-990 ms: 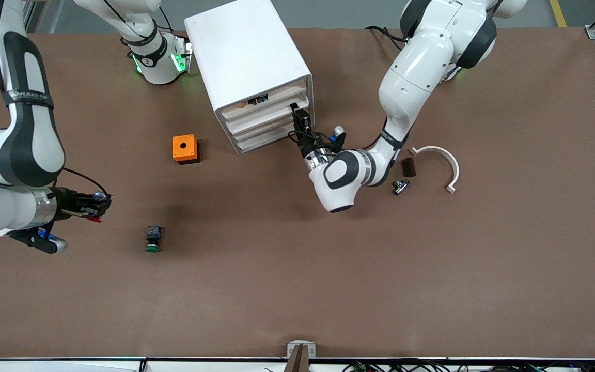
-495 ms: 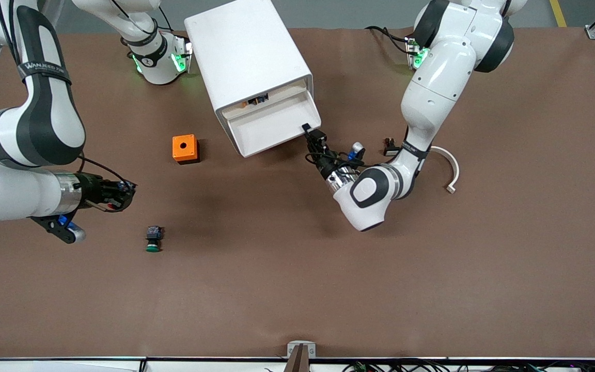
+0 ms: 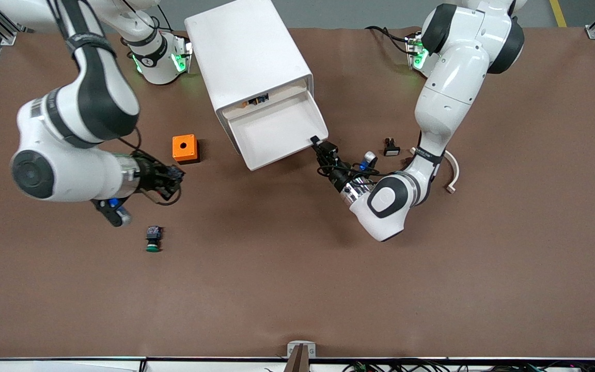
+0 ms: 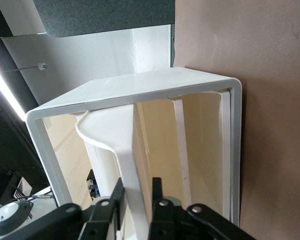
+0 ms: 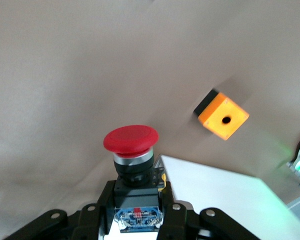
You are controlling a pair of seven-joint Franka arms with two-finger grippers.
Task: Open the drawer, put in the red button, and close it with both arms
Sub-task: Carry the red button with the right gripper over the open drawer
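Note:
The white cabinet (image 3: pixel 248 54) stands toward the robots' side of the table. Its drawer (image 3: pixel 277 132), second from the top, is pulled out and shows an empty white inside. My left gripper (image 3: pixel 319 145) is shut on the drawer's front wall at its corner. In the left wrist view the left gripper (image 4: pixel 136 192) pinches that wall (image 4: pixel 129 160). My right gripper (image 3: pixel 175 177) is over the table beside the orange box. In the right wrist view the right gripper (image 5: pixel 136 202) is shut on the red button (image 5: pixel 131 140), red cap pointing outward.
An orange box with a hole (image 3: pixel 184 149) lies beside the cabinet toward the right arm's end. A green-capped button (image 3: pixel 153 238) lies nearer the front camera. A small black part (image 3: pixel 391 147) and a white curved piece (image 3: pixel 450 165) lie toward the left arm's end.
My left gripper has pulled the drawer out toward the front camera. My right arm has carried the red button from the table's end toward the orange box and cabinet.

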